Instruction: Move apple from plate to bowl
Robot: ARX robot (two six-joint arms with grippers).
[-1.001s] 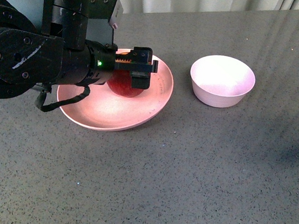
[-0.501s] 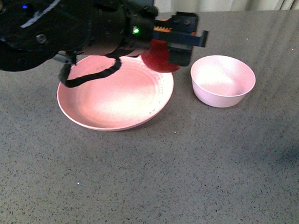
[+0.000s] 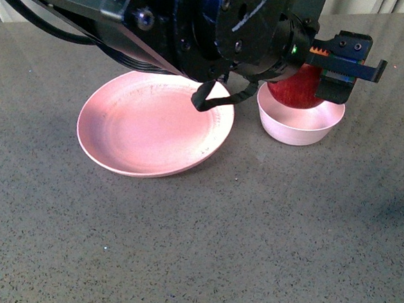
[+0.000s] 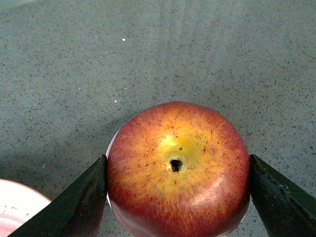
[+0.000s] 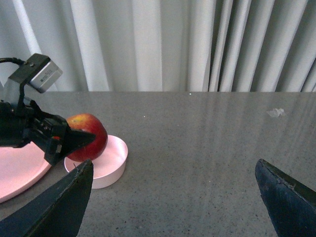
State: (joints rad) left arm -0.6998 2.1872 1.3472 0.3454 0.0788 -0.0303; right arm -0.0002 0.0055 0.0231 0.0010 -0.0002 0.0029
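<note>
My left gripper (image 3: 318, 81) is shut on the dark red apple (image 3: 295, 91) and holds it just over the small pale bowl (image 3: 303, 129), low enough to overlap the bowl's far rim. The wide pink plate (image 3: 148, 131) to the left holds nothing. In the left wrist view the apple (image 4: 177, 168), with its yellow patch and stem dip, fills the space between both fingers (image 4: 84, 197). In the right wrist view the apple (image 5: 91, 136) hangs above the bowl (image 5: 111, 165), next to the plate (image 5: 19, 170). My right gripper (image 5: 175, 197) is open and empty, off to the bowl's side, out of the front view.
The left arm's dark body (image 3: 228, 25) stretches over the back of the plate. The grey speckled tabletop (image 3: 215, 241) spreads in front. White curtains (image 5: 163, 44) hang behind the table's far edge.
My left gripper has lifted the apple off the plate and carried it right, from the plate's middle to above the bowl. The plate now lies bare.
</note>
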